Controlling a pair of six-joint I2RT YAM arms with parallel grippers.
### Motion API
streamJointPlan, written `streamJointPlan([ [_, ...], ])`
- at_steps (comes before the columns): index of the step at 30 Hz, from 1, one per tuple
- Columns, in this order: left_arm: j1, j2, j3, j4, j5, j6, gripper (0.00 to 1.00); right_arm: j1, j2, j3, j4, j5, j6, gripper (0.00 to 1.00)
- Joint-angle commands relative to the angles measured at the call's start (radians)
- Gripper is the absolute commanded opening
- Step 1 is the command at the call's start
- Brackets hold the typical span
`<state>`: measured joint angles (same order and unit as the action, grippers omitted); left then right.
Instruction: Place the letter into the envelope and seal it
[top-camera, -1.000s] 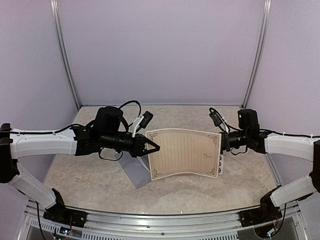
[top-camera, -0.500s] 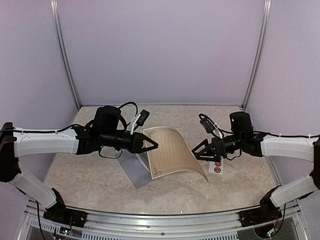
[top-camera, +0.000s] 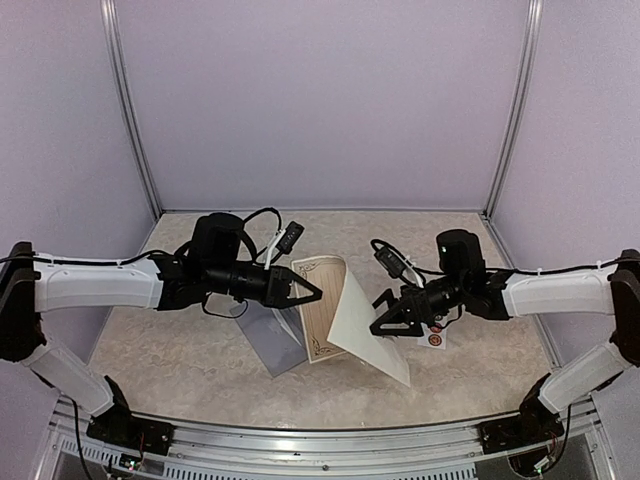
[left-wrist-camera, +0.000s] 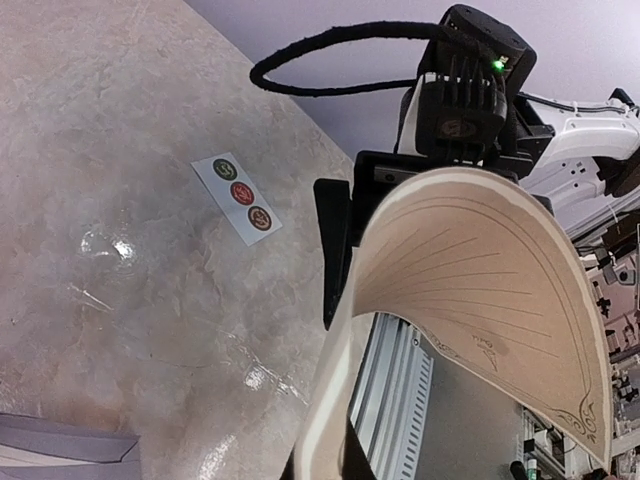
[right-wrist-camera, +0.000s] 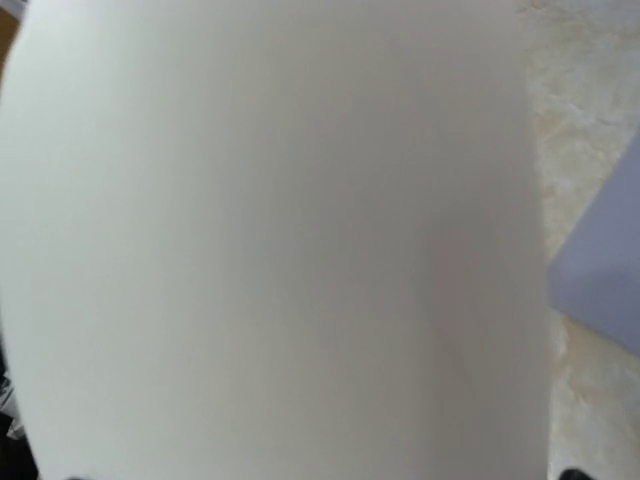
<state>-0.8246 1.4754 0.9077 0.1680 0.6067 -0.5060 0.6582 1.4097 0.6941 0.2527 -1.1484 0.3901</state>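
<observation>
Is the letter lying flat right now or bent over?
Bent in a curve: the letter arcs from the left gripper, its blank back facing the open right gripper.

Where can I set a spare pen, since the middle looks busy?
Bare table along the back wall, and the front strip between the letter and near rail. Crowded centre: left gripper, right gripper, envelope, sticker strip.

White strip with three round stickers (left-wrist-camera: 243, 193) flat on marbled beige tabletop (top-camera: 180, 362), lilac walls (top-camera: 320, 100) behind
</observation>
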Motion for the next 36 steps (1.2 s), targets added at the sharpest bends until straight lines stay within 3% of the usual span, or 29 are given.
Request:
streamJointPlan([
  [1, -0.004, 0.019, -0.009, 0.04, 0.032, -0.014, 0.0, 0.037, 0.037, 0.028, 0.171, 0.022, 0.077, 1.0],
  [6, -0.011, 0.03, -0.012, 0.053, 0.038, -0.017, 0.0, 0.062, 0.075, 0.022, 0.303, 0.033, 0.152, 0.94],
  [16, -0.029, 0.038, -0.024, 0.095, 0.06, -0.011, 0.0, 0.074, 0.117, -0.021, 0.595, 0.091, 0.339, 0.72],
  [36, -0.045, 0.042, -0.03, 0.149, 0.08, -0.023, 0.0, 0.099, 0.18, -0.009, 0.685, 0.128, 0.402, 0.51],
])
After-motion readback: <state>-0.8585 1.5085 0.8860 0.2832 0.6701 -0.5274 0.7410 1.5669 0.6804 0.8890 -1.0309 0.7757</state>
